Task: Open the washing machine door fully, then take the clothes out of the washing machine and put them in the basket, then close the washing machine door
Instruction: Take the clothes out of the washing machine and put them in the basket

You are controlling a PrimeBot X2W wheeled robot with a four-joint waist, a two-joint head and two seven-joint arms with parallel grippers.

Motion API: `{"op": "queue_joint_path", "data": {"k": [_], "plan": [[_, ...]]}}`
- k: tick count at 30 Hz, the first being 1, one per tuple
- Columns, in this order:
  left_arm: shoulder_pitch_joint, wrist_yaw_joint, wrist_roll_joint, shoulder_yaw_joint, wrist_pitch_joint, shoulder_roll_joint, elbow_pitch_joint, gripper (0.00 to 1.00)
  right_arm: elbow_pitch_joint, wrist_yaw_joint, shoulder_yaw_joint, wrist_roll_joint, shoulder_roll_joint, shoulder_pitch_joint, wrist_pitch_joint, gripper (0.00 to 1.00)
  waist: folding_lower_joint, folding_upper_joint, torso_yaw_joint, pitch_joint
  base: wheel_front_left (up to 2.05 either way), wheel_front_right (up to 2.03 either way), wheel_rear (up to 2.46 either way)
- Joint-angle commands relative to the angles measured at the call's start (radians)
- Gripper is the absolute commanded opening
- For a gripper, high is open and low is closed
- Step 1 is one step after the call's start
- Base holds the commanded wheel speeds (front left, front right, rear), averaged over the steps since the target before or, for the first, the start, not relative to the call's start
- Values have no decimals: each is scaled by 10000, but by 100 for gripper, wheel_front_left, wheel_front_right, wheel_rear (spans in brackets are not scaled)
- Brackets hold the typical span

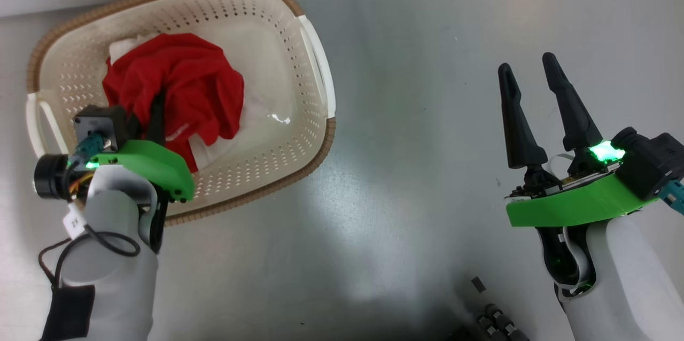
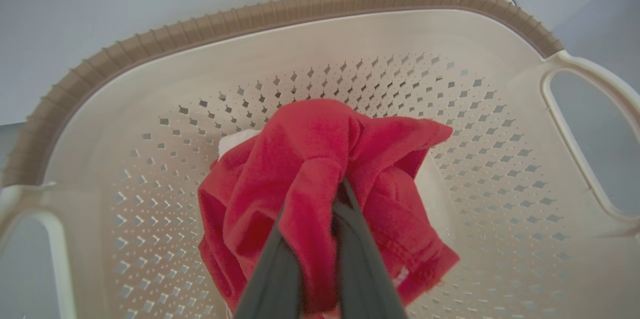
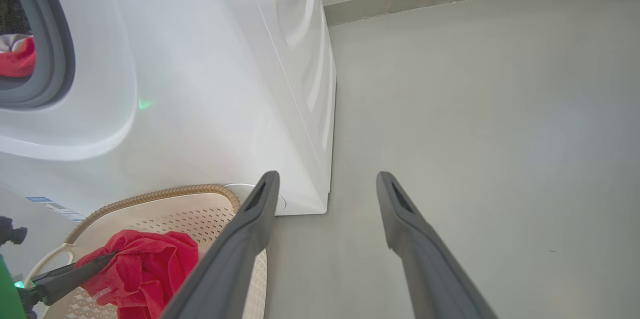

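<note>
The clothes are bright red and white. The basket is cream, dotted with holes, its rim brown, woven I think. My right claw is dark grey.

Cable tag: two dark marks, maybe "2X", blurred.
Blue label: on the washing machine, print too small.

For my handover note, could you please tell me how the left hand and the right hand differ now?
The left hand is shut on the clothes; the right hand is open and empty. The left hand sits over the basket; the right hand hangs over the floor. Both have long dark fingers.
</note>
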Motion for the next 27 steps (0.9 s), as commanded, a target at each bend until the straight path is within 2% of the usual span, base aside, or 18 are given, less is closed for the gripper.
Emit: {"op": "queue_joint_path", "data": {"k": [1, 4, 5, 8, 9, 10, 11, 18, 27], "plan": [[98, -31, 22, 200, -49, 316, 278, 0, -232, 4, 231, -3, -26, 168, -63, 100, 0, -1, -60, 103, 0, 0, 0], [-81, -36, -54, 239, -49, 341, 715, 0, -228, 4, 241, 12, -26, 148, -63, 100, 0, -1, -88, 129, 0, 0, 0], [-155, -39, -66, 237, -49, 360, 809, 15, -224, 4, 243, 20, -26, 138, -63, 100, 0, -1, -101, 136, 0, 0, 0], [-259, -41, -128, 274, -49, 387, 957, 36, -209, 4, 223, 36, -26, 113, -63, 100, 0, -1, -119, 131, 0, 0, 0], [-272, -42, -141, 277, -49, 386, 970, 60, -203, 4, 210, 36, -26, 109, -63, 100, 0, -1, -113, 115, 0, 0, 0], [-271, -42, -156, 284, -49, 383, 968, 91, -196, 4, 197, 34, -26, 111, -63, 100, 0, -1, -105, 95, 0, 0, 0], [-267, -41, -169, 290, -49, 377, 961, 100, -192, 4, 182, 29, -26, 111, -63, 100, 0, -1, -92, 77, 0, 0, 0], [-108, -12, -301, 381, -49, 300, 734, 100, -156, 4, 123, -71, -26, 108, -63, 100, 0, -1, 40, -192, 0, 0, 0], [622, -67, -580, 587, -49, 146, -294, 100, -16, 4, 34, -308, -26, 296, -63, 100, 0, -1, 358, -1145, 0, 0, 0]]}}
